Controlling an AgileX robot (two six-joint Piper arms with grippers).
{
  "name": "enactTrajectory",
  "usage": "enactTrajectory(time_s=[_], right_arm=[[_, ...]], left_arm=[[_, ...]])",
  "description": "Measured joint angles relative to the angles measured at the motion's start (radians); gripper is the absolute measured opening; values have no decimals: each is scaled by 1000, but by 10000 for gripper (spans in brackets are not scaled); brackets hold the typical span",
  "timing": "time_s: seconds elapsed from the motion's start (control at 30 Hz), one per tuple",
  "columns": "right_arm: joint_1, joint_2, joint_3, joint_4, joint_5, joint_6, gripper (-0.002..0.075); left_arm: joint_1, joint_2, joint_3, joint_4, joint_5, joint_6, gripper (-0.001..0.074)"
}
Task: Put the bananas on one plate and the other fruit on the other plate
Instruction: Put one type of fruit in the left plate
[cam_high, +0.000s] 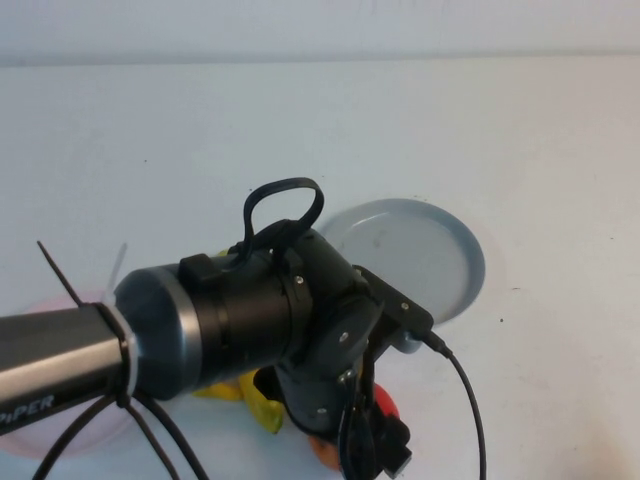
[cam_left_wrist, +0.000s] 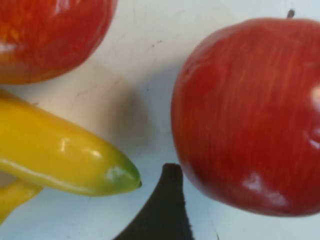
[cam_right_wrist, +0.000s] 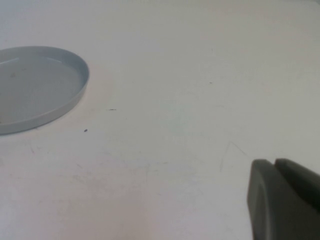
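Note:
My left gripper (cam_high: 375, 448) reaches down at the table's near edge, open. One red apple (cam_left_wrist: 250, 115) lies between its jaws, with a small gap to the one black finger (cam_left_wrist: 166, 210) in view. That apple shows partly in the high view (cam_high: 386, 402). A second red apple (cam_left_wrist: 45, 35) lies beside it. Two yellow bananas (cam_high: 262, 408) lie on the table next to the apples; one green-tipped end (cam_left_wrist: 60, 157) is close to the finger, the other banana (cam_left_wrist: 11, 197) under it. The grey-blue plate (cam_high: 430, 250) is empty. The pink plate (cam_high: 25, 445) is mostly hidden under my left arm. My right gripper (cam_right_wrist: 276, 167) is shut, above bare table.
My left arm fills the lower left of the high view and hides most of the fruit. The grey-blue plate also shows in the right wrist view (cam_right_wrist: 75, 95), off to one side of the right gripper. White tabletop stretches behind and to the right.

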Motion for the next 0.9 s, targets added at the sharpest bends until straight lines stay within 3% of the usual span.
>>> enactTrajectory(time_s=[0.9], right_arm=[[0,0,0,0,0,0,-15]], left_arm=[[0,34,-38,-27,-75,24,663]])
